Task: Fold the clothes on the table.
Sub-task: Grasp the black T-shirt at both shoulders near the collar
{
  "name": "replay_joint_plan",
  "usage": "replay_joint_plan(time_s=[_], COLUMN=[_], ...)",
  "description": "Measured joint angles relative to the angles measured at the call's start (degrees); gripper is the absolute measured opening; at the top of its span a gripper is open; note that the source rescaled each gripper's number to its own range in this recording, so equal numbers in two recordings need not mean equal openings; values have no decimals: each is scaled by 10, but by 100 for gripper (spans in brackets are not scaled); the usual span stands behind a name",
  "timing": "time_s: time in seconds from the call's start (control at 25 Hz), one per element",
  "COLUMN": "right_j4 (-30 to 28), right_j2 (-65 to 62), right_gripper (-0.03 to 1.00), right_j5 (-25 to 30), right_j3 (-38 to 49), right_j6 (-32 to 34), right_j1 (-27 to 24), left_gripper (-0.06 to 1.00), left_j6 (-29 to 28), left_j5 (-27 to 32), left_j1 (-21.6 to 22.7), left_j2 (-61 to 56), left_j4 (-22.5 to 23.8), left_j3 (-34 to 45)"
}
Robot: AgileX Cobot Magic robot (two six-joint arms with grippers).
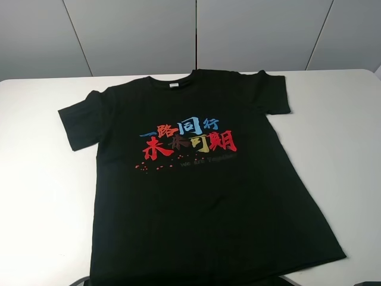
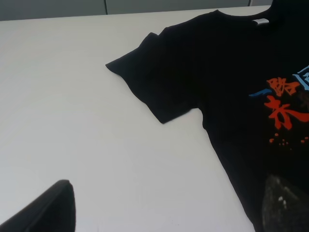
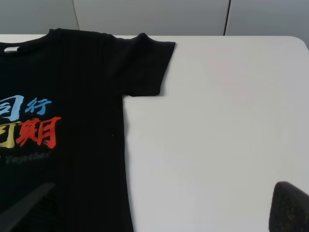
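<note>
The black T-shirt (image 1: 196, 179) lies flat and spread out on the white table (image 1: 36, 179), chest print up, with the collar and its white neck label (image 1: 173, 85) at the far side. Both sleeves are spread out: one (image 2: 154, 77) in the left wrist view, the other (image 3: 147, 65) in the right wrist view. My left gripper (image 2: 166, 212) is open and empty above the shirt's left side edge. One finger (image 2: 48, 210) is over bare table, the other (image 2: 285, 203) over the cloth. My right gripper (image 3: 157, 212) is open and empty above the shirt's right side edge.
A grey panelled wall (image 1: 190, 36) stands behind the table's far edge. White tabletop shows on both sides of the shirt (image 1: 345, 149). The shirt's hem reaches close to the near edge of the table (image 1: 321, 271).
</note>
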Motion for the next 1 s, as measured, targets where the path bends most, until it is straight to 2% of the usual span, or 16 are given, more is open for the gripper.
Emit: replay_joint_plan(time_s=[1.0], right_j4=[0], right_j2=[0], right_gripper=[92], right_j5=[0], right_j3=[0], right_j6=[1], right_j1=[0], left_gripper=[100], left_j6=[0], left_j5=[0], left_j1=[0], left_j2=[0], left_j4=[0], left_j3=[0])
